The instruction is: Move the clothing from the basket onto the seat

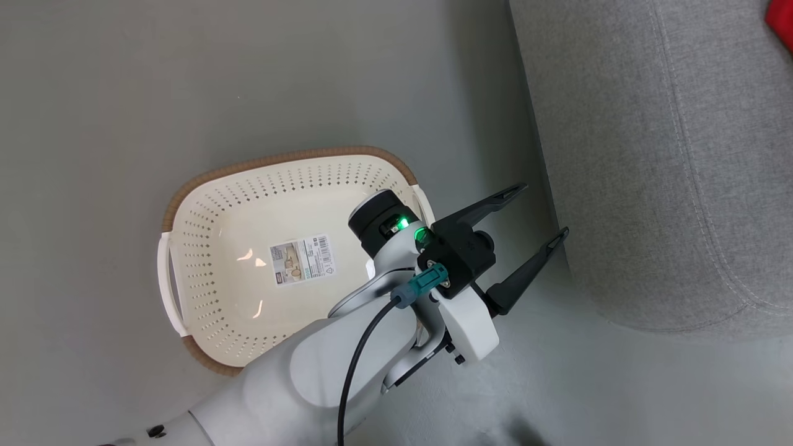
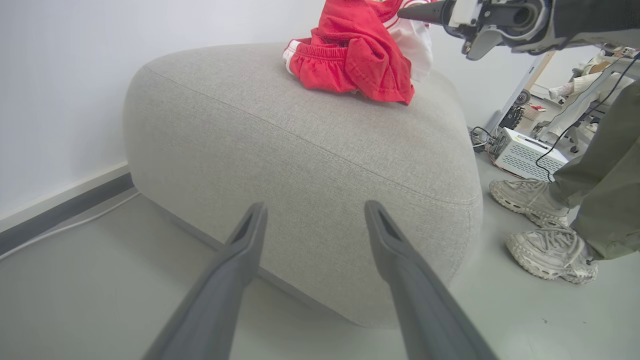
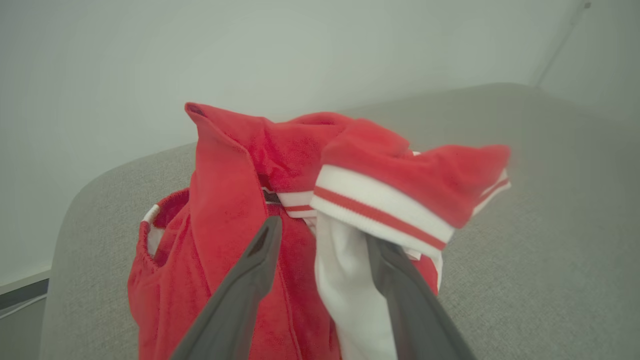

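Note:
The clothing [image 2: 360, 60] lies bunched on top of the grey seat [image 2: 300, 140], red with white striped trim. My right gripper [image 3: 324, 230] is right at the clothing [image 3: 225, 225], its jaws parted, with loose white and red fabric between and over them. One dark finger [image 2: 425, 11] of it reaches the pile from the right. The cream basket [image 1: 186, 204] stands on the floor with just a label inside. My left gripper [image 1: 544, 209] hangs open and empty past the basket's right handle, pointing at the seat [image 1: 650, 155]. A red scrap of clothing [image 1: 782, 18] shows at the seat's far corner.
A person's two pale shoes [image 2: 530, 200] and olive trouser leg [image 2: 605, 165] stand just right of the seat. A white perforated box [image 2: 525, 152] with cables sits behind them. A white wall with a dark skirting [image 2: 60, 210] runs left of the seat.

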`<state>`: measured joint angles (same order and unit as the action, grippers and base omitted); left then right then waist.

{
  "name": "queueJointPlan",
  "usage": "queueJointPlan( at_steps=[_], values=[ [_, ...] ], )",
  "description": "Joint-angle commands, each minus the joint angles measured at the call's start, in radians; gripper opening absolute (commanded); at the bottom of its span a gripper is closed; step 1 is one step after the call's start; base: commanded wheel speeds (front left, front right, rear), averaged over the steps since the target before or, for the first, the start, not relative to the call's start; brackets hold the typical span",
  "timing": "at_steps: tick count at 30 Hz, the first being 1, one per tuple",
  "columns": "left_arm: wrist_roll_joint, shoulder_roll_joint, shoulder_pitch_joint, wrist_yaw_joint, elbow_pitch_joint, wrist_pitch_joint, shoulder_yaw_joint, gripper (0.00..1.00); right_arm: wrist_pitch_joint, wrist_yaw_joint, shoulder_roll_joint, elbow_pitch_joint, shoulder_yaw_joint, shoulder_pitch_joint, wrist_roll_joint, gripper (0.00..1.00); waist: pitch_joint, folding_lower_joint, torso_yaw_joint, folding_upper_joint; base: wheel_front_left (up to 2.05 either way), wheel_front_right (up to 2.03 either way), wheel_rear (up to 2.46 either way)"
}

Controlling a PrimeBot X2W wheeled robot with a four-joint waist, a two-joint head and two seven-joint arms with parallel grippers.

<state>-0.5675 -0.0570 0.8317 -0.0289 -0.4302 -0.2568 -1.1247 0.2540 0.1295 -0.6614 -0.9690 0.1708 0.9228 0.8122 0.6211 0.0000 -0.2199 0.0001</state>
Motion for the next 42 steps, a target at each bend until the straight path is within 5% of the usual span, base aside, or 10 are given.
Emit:
queueJointPlan(
  at_steps=[1, 7, 21, 42],
  values=[
    [-0.016, 0.007, -0.004, -0.001, 0.025, -0.005, 0.020, 1.00, 0.001, 0.001, -0.052, 0.030, 0.043, -0.065, 0.032, 1.00, -0.015, 0.0000, 0.002, -0.0001, 0.00, 0.00, 0.00],
    [-0.012, 0.007, -0.032, -0.005, 0.035, -0.005, 0.041, 1.00, 0.007, 0.001, -0.076, 0.105, 0.177, -0.141, 0.077, 1.00, -0.064, 0.0000, 0.014, -0.0001, 0.00, 0.00, 0.00],
    [0.033, 0.007, -0.178, -0.029, 0.061, -0.005, 0.189, 1.00, 0.008, 0.001, -0.024, 0.316, 0.152, -0.282, 0.018, 1.00, -0.217, 0.0000, 0.062, -0.0001, 0.00, 0.00, 0.00],
    [0.214, 0.006, -0.528, -0.078, 0.077, -0.005, 0.670, 1.00, 0.008, 0.001, 0.126, 0.528, 0.072, -0.501, -0.125, 1.00, -0.477, 0.0000, 0.190, -0.0001, 0.00, 0.00, 0.00]
  ],
)
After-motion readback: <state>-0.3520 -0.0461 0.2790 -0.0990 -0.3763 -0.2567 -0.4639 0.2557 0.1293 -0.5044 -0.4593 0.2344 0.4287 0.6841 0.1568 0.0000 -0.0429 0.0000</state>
